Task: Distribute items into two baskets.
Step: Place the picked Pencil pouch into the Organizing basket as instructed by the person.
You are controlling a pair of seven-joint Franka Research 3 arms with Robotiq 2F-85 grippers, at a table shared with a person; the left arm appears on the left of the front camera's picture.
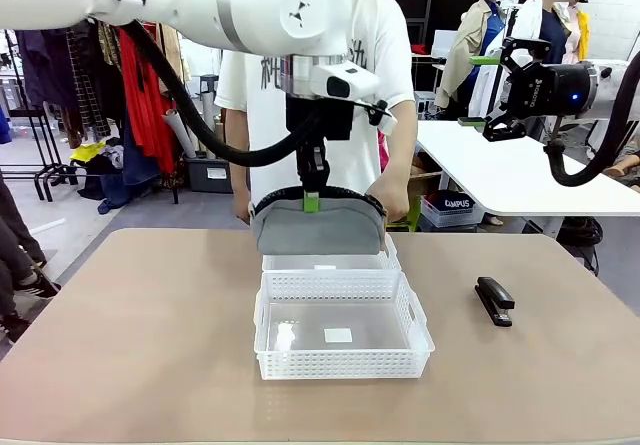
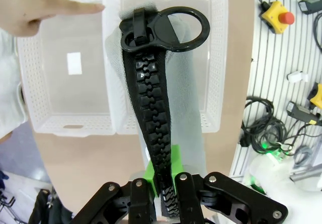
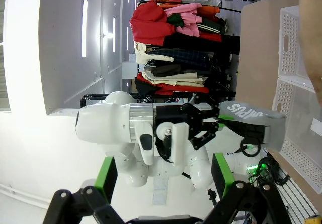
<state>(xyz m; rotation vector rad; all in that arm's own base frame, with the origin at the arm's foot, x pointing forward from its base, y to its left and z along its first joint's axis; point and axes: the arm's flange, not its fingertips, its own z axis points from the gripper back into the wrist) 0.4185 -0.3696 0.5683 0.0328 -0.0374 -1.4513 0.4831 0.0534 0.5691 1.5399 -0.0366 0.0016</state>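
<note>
1. Here, the left pincer (image 1: 312,202) is closed on the top edge of the grey pouch (image 1: 318,230), which hangs above the two baskets and clear of the bench (image 1: 150,315).
2. In the left wrist view its green pads (image 2: 175,159) clamp the black zipper (image 2: 151,108) between them, and the zipper's ring pull lies at the far end.
3. The near basket (image 1: 340,363) and the far basket (image 1: 285,262) sit side by side, touching, at the middle of the bench. The near one lies directly beneath the pouch.
4. The person's hand (image 1: 392,205) is at the pouch's end on the robot's right. It does not touch the pouch.
5. The black stapler (image 1: 494,300) lies on the bench, well apart from the baskets on the robot's right.
6. The right pincer (image 1: 476,91) hangs high above the bench, its jaws spread wide with nothing between them.
</note>
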